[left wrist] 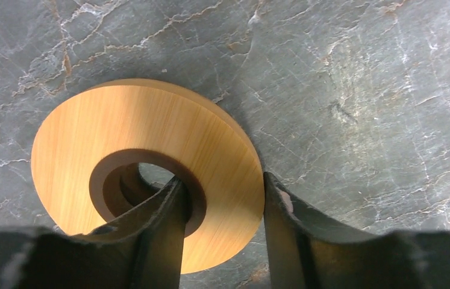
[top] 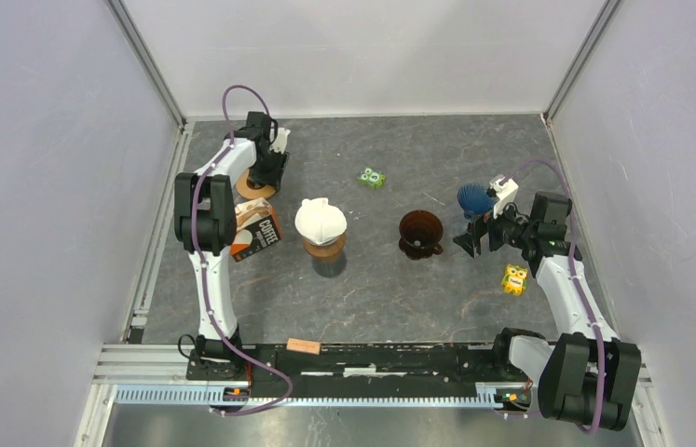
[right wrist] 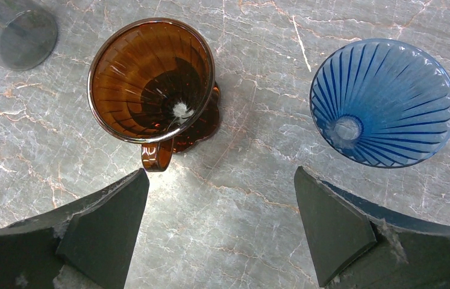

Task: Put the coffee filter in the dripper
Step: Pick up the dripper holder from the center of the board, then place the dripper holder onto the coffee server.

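Observation:
A white paper coffee filter (top: 320,220) sits cone-up on a brown stand at the table's middle. An amber glass dripper (top: 420,233) with a handle stands right of it, empty in the right wrist view (right wrist: 150,81). A blue dripper (top: 474,198) stands further right (right wrist: 385,102). My right gripper (top: 474,237) is open and empty over bare table, just short of both drippers (right wrist: 221,180). My left gripper (top: 265,179) is at the far left, one finger in the hole and one at the outer rim of a wooden ring (left wrist: 144,138).
A coffee box (top: 258,233) lies left of the filter. A green toy (top: 371,177) sits at the back middle, a yellow toy (top: 513,278) beside my right arm. A clear glass vessel (right wrist: 20,30) shows past the amber dripper. Walls enclose the table.

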`<state>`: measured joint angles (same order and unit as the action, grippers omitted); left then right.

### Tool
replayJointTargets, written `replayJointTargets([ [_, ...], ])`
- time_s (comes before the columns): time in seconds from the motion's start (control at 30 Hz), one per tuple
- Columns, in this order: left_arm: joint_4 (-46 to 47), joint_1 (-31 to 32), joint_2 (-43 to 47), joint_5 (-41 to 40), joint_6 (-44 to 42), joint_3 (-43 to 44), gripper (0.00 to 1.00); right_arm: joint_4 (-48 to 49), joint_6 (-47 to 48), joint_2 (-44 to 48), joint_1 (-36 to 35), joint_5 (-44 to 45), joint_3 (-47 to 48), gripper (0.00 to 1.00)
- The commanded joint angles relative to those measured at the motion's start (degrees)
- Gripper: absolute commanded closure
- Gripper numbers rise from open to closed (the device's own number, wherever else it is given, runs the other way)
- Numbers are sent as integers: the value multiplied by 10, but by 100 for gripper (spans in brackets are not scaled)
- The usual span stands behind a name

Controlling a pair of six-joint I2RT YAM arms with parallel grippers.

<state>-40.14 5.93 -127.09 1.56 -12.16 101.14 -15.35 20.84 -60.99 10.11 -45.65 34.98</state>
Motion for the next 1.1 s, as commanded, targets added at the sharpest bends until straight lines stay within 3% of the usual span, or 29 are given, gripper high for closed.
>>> replayJointTargets([
  [0.0,-20,2,1,9,-22,40,60,7,6,0,-3,-8,8,2],
  [0.17,-69,3,11,29,-26,94,80,7,5,2,-3,-6,8,2],
  [0.43,-148,13,61,63,-34,190,97,12,-4,11,-3,-7,6,2],
  [0.67,-282,83,60,55,-50,357,98,13,-11,20,-3,3,9,2],
  [0.9,-482,222,-69,21,-62,746,98,7,-35,44,16,41,28,2],
  [0.97,-465,267,-43,27,-67,684,98,-5,-52,36,48,15,43,2],
  [1.07,-463,325,-46,50,-50,684,98,-32,-59,19,85,-9,65,2],
])
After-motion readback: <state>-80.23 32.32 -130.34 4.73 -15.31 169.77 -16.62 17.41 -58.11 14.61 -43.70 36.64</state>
